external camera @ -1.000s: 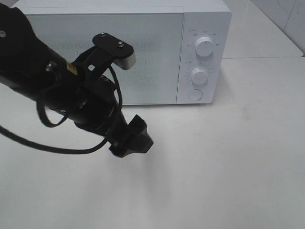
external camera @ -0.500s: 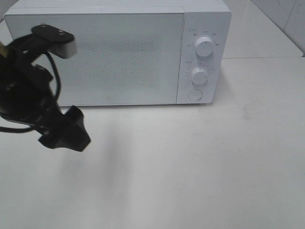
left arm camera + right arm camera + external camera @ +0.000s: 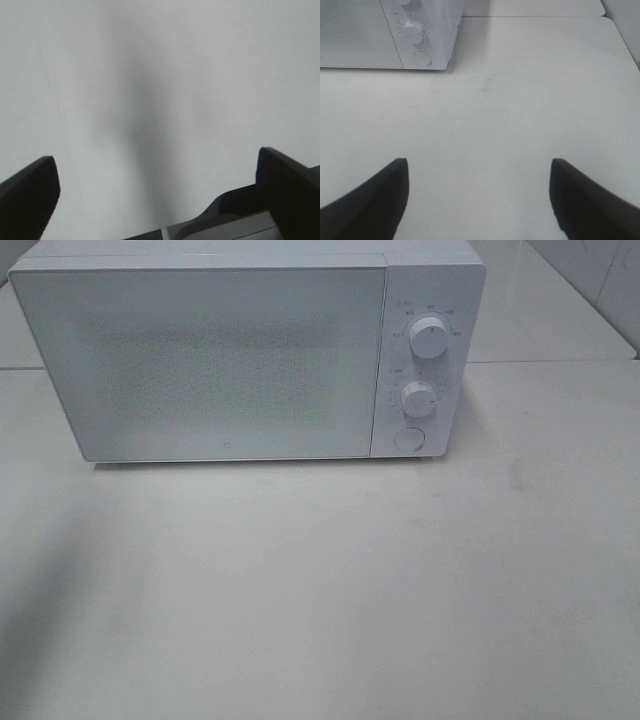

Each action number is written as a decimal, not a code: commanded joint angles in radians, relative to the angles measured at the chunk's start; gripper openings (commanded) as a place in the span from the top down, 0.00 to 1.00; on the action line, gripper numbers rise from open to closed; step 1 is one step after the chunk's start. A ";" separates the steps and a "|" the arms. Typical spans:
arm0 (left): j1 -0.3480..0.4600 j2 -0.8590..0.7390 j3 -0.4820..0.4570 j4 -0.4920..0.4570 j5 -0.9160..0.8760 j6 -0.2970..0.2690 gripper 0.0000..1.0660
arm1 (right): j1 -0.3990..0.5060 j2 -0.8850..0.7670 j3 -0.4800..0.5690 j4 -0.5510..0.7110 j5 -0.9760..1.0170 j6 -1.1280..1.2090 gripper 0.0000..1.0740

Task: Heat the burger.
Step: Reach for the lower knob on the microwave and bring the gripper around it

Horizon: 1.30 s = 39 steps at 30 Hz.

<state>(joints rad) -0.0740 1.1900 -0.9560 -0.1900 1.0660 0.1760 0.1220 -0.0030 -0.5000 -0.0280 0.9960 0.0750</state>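
The burger shows in none of the views, so where it lies cannot be told. The speckled door panel of the microwave is too cloudy to see through, and it may simply be hiding what is inside.

The white microwave stands at the far side of the bench with its door shut. Its control strip on the right carries an upper knob, a lower knob and a round button beneath them.

The right end effector hangs over bare bench, nearer than the microwave and to the right of it. Its dark fingers are spread wide with nothing between them. The left end effector is likewise wide open and empty, above a plain pale surface crossed by a soft shadow.
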 commanded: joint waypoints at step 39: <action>0.034 -1.013 0.439 0.127 0.003 -0.145 0.06 | -0.006 -0.030 0.002 -0.008 0.001 -0.002 0.29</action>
<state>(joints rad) -0.0440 0.1900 -0.5200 -0.0630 1.0690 0.0380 0.1220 -0.0030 -0.5000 -0.0280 0.9960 0.0750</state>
